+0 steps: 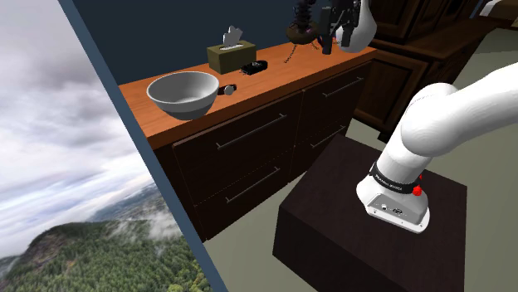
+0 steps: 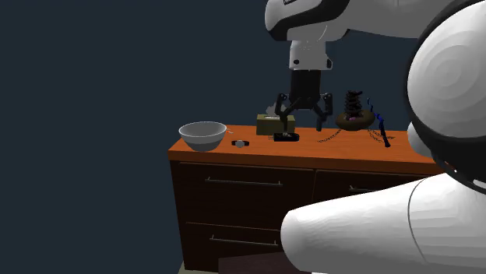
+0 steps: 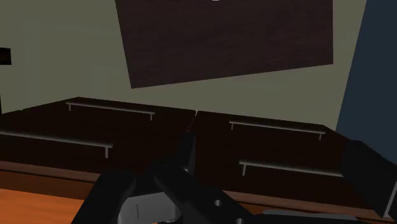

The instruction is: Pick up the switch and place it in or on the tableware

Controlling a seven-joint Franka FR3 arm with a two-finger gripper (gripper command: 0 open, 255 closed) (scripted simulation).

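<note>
Orange-brown counter [image 1: 282, 75] holds the small black switch [image 2: 286, 137] near the middle of the second exterior view. It lies just beside the tissue box [image 2: 276, 122], to the right of the pale bowl [image 2: 202, 138]. The gripper [image 2: 302, 117] hangs short of it, in front of the counter, pointing straight down, fingers spread wide, holding nothing. I think it should go forward over the switch, then down, stay off the box, and pinch the switch's sides.

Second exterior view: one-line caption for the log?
Open gripper hangs in front of the orange counter, short of the black switch, white bowl further along.
</note>
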